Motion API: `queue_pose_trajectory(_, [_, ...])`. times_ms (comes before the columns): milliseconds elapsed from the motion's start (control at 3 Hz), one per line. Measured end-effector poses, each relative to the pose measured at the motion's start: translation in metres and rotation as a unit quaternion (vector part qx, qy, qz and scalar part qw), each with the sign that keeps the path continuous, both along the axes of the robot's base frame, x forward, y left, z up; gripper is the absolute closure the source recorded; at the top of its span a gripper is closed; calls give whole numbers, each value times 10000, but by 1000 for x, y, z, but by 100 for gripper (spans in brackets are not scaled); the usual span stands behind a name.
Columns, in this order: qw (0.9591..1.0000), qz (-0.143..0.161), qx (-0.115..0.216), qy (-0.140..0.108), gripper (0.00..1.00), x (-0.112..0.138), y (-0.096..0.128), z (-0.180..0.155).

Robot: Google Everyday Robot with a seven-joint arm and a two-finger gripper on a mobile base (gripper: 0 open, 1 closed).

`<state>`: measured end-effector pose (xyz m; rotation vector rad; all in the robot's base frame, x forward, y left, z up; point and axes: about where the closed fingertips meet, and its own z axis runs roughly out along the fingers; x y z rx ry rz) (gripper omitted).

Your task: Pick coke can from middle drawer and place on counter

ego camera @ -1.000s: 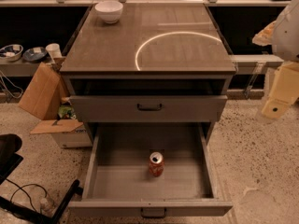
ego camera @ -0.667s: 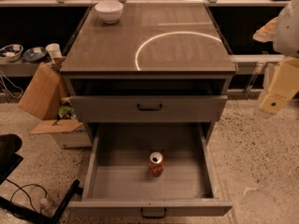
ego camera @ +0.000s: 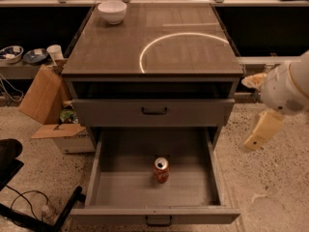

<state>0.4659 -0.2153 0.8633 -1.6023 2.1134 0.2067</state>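
Observation:
The coke can [ego camera: 161,170] is small and red with a silver top. It stands upright near the middle of the floor of the open middle drawer [ego camera: 104,178], a deep grey box pulled out at the bottom of the cabinet. The counter [ego camera: 116,47] is the glossy grey-brown cabinet top with a bright white arc mark. My gripper [ego camera: 261,131] hangs from the white arm at the right, outside the drawer, to the right of its side wall and above the can's level. It holds nothing that I can see.
A white bowl [ego camera: 112,11] sits at the counter's back left. The closed upper drawer [ego camera: 153,111] has a dark handle. A cardboard box [ego camera: 46,98] and clutter stand at the left. A black chair base [ego camera: 29,211] lies at the bottom left.
My gripper has moved down and to the left, closer to the open drawer's right side. The can and the drawers have not moved.

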Motion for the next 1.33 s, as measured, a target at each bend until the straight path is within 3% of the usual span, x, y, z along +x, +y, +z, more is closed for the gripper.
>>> queue_pose_trajectory(333, [9985,-81,505,-205,0,0,-4,-60])
queue_pose_trajectory(667, [9924,-461,929,-662,0,10,-17,-107])
queue_pose_trajectory(1000, [9925,-454,930,-653,0,9,-17,-107])
queue_pose_trajectory(1333, [9879,-363,1364,-641,0,22,4,-134])
